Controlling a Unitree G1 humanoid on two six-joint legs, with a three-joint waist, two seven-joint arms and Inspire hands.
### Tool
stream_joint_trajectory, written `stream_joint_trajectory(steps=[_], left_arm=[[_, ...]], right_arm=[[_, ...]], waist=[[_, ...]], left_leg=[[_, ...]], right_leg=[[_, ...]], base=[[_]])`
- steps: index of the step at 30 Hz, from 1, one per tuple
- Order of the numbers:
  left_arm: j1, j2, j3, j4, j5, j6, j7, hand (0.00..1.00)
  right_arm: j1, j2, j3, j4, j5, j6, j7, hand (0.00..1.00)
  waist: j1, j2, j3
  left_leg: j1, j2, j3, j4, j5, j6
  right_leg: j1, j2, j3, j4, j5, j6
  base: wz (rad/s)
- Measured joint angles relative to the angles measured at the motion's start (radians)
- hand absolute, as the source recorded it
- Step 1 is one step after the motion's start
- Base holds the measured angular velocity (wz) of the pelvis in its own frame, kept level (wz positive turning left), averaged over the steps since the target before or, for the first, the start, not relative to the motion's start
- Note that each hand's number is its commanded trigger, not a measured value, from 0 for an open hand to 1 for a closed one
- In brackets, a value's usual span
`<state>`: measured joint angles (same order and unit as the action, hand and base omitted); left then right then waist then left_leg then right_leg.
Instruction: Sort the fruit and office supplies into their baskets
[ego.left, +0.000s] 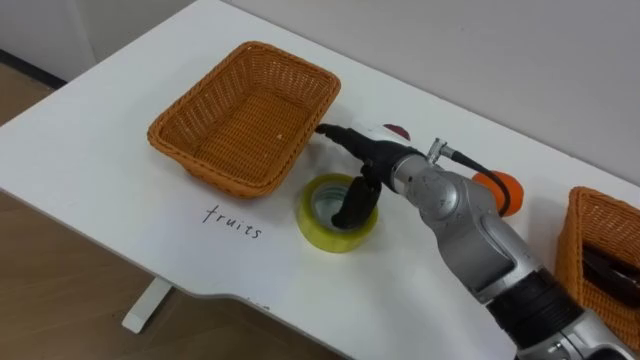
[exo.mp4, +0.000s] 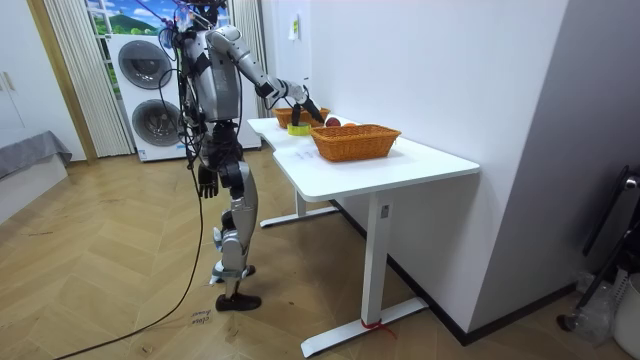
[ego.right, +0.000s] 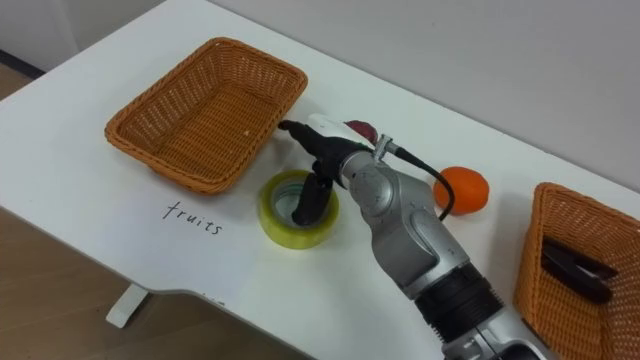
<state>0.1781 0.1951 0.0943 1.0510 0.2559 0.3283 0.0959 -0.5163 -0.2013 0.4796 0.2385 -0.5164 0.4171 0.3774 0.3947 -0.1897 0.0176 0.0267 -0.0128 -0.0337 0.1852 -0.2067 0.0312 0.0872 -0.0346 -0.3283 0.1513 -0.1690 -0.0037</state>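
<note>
- Right hand over the yellow tape roll: fingers straight (pointing at the fruits basket), thumb dipped into the roll's hole.
- Orange lies on the table beside the forearm.
- Left hand hangs by the hip.

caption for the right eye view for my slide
Right hand dips into the yellow tape roll beside the empty fruits basket, orange behind the arm.

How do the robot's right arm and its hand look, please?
The right arm is rounded and silver-grey, with a black collar further up. The right hand is black with slim fingers. A thin black cable loops from a small metal plug at the wrist.
</note>
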Motion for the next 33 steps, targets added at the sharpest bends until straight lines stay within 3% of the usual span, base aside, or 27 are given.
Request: stream_joint_trajectory(steps=[12, 17, 18, 20, 33], left_arm=[[-0.023, 0.009, -0.001, 0.002, 0.000, 0.002, -0.001, 0.00], [-0.028, 0.009, 0.002, 0.002, 0.000, 0.002, 0.000, 0.00], [-0.030, 0.010, 0.002, 0.002, 0.000, 0.002, 0.001, 0.00], [-0.032, 0.011, 0.002, 0.002, 0.000, 0.002, 0.001, 0.00], [-0.034, 0.015, 0.001, 0.022, 0.001, -0.001, 0.003, 0.00]], right_arm=[[-0.027, 0.000, 0.000, 0.048, -0.001, 0.001, 0.049, 0.00], [-0.026, 0.002, 0.009, 0.050, -0.043, 0.021, 0.095, 0.00], [-0.026, 0.002, 0.012, 0.051, -0.065, 0.022, 0.118, 0.11], [-0.025, 0.002, 0.013, 0.049, -0.092, 0.021, 0.147, 1.00], [-0.045, 0.001, 0.013, 0.047, -0.209, 0.021, 0.174, 1.00]], waist=[[0.000, -0.004, 0.0030], [0.000, -0.001, 0.0056], [0.000, 0.000, 0.0062], [0.000, 0.000, 0.0063], [0.025, 0.000, 0.0055]], left_leg=[[0.001, 0.001, 0.001, -0.004, 0.000, 0.000], [0.001, 0.000, 0.001, -0.003, 0.000, 0.000], [0.001, 0.000, 0.001, -0.003, 0.000, 0.000], [0.001, 0.000, 0.001, -0.003, 0.000, 0.000], [0.002, 0.000, -0.001, -0.003, 0.000, 0.000]], right_leg=[[-0.001, 0.001, 0.001, -0.001, 0.000, 0.000], [-0.001, 0.000, 0.004, -0.001, 0.000, 0.000], [-0.001, 0.000, 0.003, -0.001, 0.000, 0.000], [-0.001, 0.000, 0.003, -0.001, 0.000, 0.000], [0.000, 0.002, 0.018, -0.001, 0.000, 0.000]], base=[[0.00], [0.00], [0.00], [0.00], [0.00]])
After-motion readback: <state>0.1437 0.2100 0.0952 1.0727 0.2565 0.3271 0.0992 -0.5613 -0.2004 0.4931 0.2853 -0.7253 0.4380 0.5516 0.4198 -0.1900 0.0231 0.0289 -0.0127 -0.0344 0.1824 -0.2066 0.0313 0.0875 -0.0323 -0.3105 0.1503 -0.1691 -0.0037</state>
